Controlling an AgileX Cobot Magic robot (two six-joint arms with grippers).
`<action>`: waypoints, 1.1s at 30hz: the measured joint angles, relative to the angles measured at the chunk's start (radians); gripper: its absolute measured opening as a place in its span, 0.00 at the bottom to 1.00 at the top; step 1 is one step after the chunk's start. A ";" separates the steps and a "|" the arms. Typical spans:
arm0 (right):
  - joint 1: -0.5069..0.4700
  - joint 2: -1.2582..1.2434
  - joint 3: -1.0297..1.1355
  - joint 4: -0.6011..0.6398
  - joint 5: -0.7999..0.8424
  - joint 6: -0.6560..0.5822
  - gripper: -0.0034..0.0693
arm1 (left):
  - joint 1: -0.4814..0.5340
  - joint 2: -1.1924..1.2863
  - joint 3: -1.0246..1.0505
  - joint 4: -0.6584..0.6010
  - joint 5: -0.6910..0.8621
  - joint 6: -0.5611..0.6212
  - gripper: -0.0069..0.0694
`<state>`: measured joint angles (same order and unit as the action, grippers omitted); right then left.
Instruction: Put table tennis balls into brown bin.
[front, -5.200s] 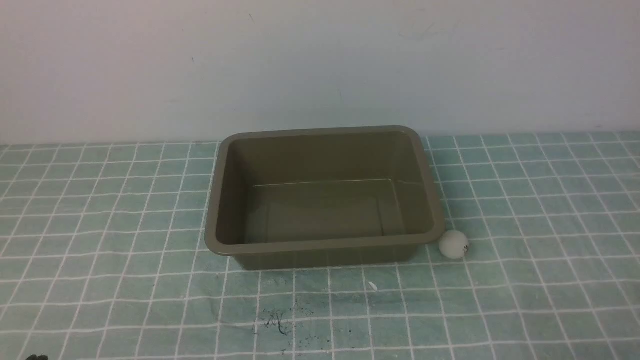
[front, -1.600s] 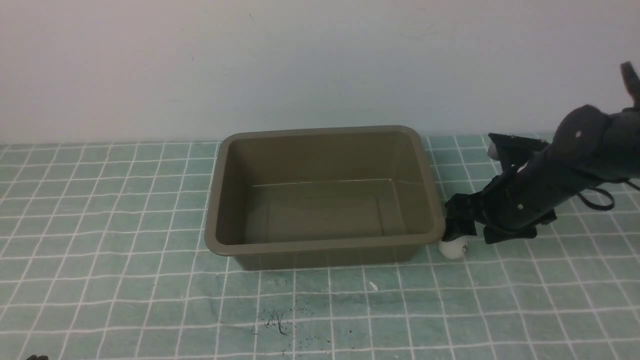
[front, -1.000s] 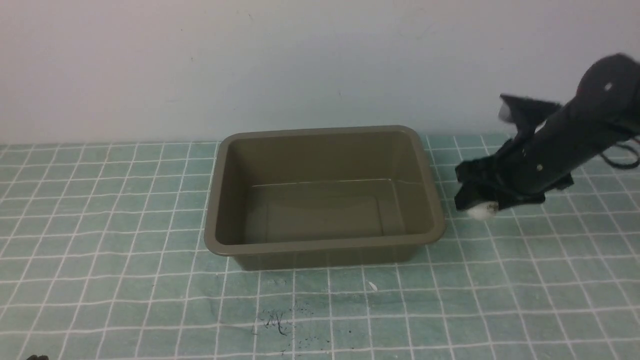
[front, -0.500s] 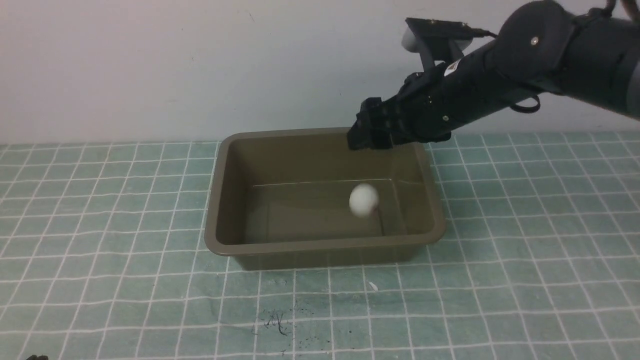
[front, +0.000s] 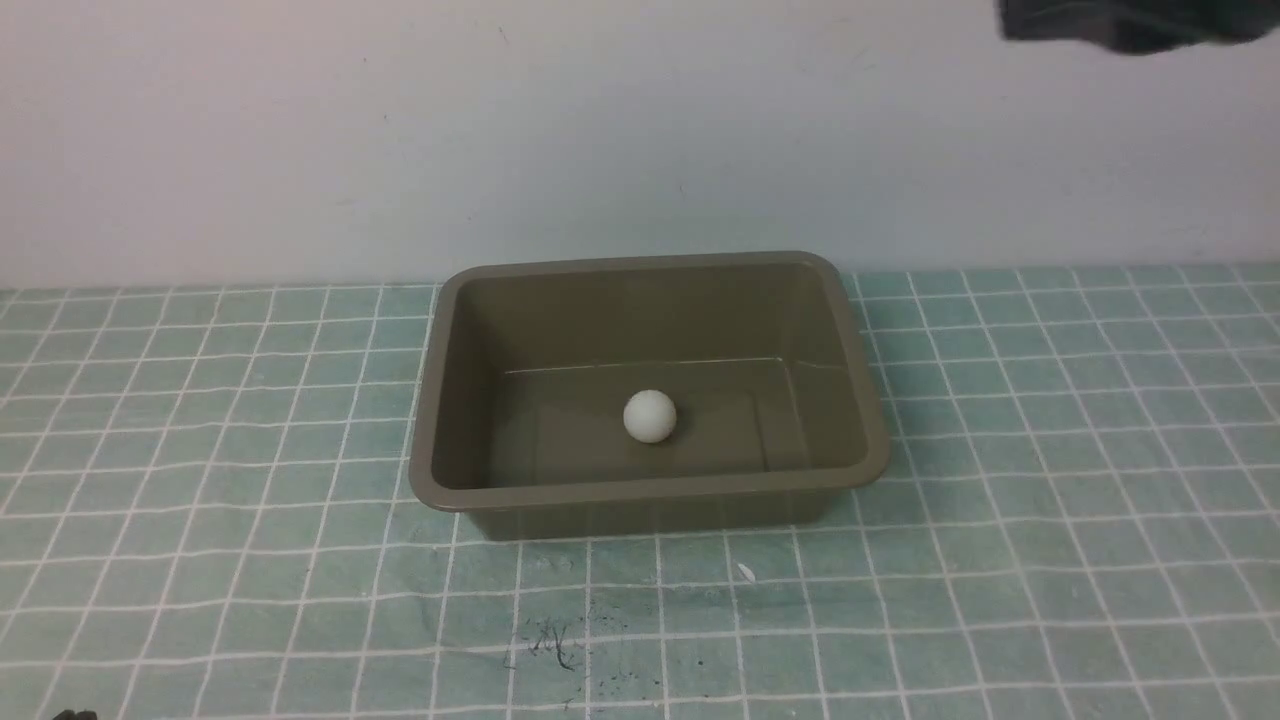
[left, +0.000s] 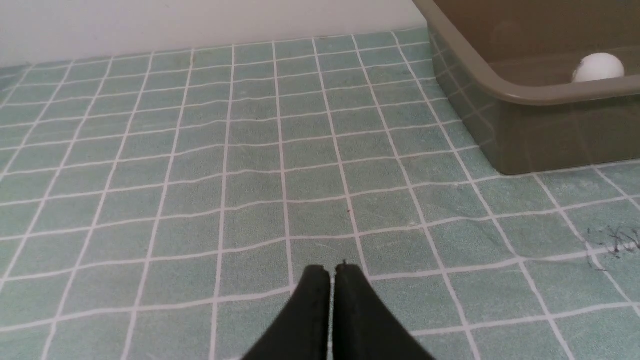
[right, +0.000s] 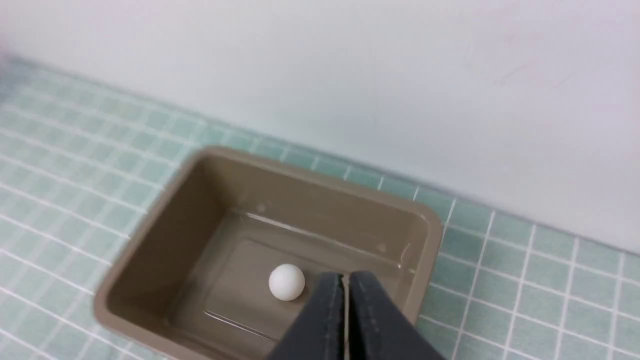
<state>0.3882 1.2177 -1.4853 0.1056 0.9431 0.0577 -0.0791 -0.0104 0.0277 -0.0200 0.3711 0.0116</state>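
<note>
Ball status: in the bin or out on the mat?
In. The table tennis ball sits on the floor of the brown bin, walls on all sides, in the front and right wrist views.

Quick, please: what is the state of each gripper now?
Left gripper: closed, empty.
Right gripper: closed, empty; the table tennis ball lies in the brown bin.

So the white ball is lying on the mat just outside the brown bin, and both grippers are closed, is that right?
Not quite. The white ball lies inside the brown bin, on its floor, not outside it; the front view shows this. The rest holds: the left gripper and the right gripper are both closed.
</note>
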 joint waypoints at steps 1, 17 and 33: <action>0.000 -0.086 0.062 -0.008 -0.025 0.021 0.03 | 0.000 0.000 0.000 0.000 0.000 0.000 0.08; 0.000 -1.150 1.076 -0.181 -0.585 0.225 0.03 | 0.000 0.000 0.000 0.000 0.000 0.000 0.08; 0.000 -1.230 1.318 -0.246 -0.563 0.261 0.03 | 0.000 -0.001 0.000 0.000 0.000 0.000 0.08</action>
<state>0.3882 -0.0126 -0.1672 -0.1403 0.3800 0.3184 -0.0791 -0.0111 0.0277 -0.0200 0.3711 0.0116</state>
